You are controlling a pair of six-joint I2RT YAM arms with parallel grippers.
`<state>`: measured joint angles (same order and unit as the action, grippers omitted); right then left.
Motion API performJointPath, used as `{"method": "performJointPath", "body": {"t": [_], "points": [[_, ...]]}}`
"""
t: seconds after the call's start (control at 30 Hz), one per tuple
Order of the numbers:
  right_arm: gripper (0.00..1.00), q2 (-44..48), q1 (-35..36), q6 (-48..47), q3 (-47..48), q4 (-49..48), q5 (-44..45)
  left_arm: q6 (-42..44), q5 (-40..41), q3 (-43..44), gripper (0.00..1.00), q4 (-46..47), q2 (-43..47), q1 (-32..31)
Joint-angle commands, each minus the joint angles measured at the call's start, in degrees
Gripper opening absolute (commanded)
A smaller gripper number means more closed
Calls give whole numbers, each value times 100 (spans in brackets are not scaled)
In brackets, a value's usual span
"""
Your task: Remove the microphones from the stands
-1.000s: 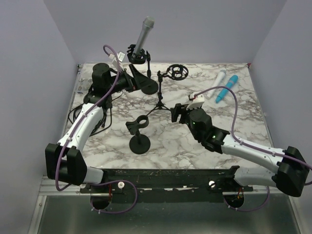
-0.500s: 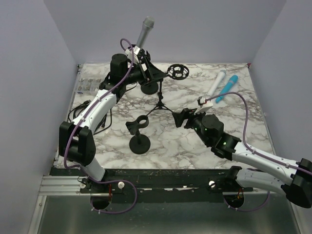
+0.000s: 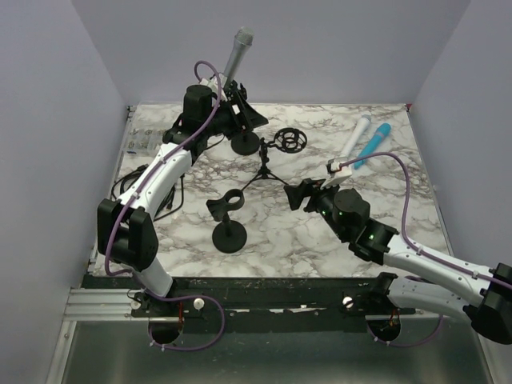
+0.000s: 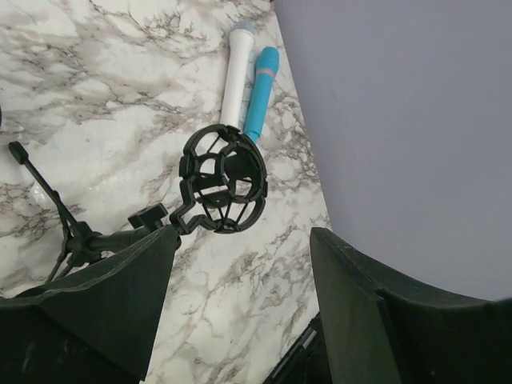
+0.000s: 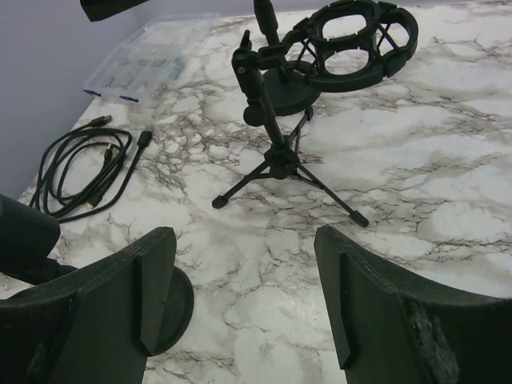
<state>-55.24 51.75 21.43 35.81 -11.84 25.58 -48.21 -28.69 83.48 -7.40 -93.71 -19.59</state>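
Grey and slim, the microphone [image 3: 238, 50] is sitting in its stand [image 3: 245, 143] at the back left of the marble-patterned tabletop [image 3: 280, 236], its head tilting up toward the rear wall. The left arm [image 3: 160, 172] is standing stretched far back along the left side, elbow raised. The left end effector [image 4: 238, 234] is hovering just beside the stand's clip, below the microphone, and whether it is touching the stand cannot be told. Its fingers [image 4: 112, 296] are partly open and gripping nothing. The right arm [image 3: 424, 260] is lying low, stretched from the near right corner toward the centre. The right end effector [image 5: 244, 236] is gaping wide and empty, facing a tripod stand [image 5: 280, 156] that is carrying a shock mount [image 5: 360, 40]. A white microphone [image 4: 238, 68] and a blue microphone [image 4: 261, 88] are lying side by side near the far right edge.
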Motion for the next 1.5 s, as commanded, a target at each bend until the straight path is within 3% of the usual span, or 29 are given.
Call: {"method": "performJointPath", "body": {"t": [0.0, 0.17, 0.37, 0.6, 0.9, 1.17, 1.37, 1.47], "points": [[77, -97, -13, 21, -48, 36, -99, 271, 265, 356, 70, -300, -127, -18], [77, -104, -14, 34, -32, 46, 37, 296, 228, 147, 71, -143, -48, -27], [84, -560, -135, -34, 142, 32, 68, 945, 378, -57, 83, -386, 498, -22], [87, -2102, -1074, 117, 710, -63, -1261, 1994, 656, -335, 91, -1132, 1444, -10], [79, -3736, -1220, -841, 927, -1171, -1523, 2846, 873, -1144, 97, -1656, 3026, 287], [80, -4682, -1419, -1527, 1569, -1066, -1163, 3320, 1217, -1744, 99, -1600, 3855, 439], [79, -5265, -1493, -1897, 2127, -973, -1886, 3319, 1379, -2372, 99, -1128, 4177, 448], [73, -5476, -1488, -2078, 2294, -1055, -2390, 3485, 1593, -2401, 99, -1202, 4232, 482]]}}
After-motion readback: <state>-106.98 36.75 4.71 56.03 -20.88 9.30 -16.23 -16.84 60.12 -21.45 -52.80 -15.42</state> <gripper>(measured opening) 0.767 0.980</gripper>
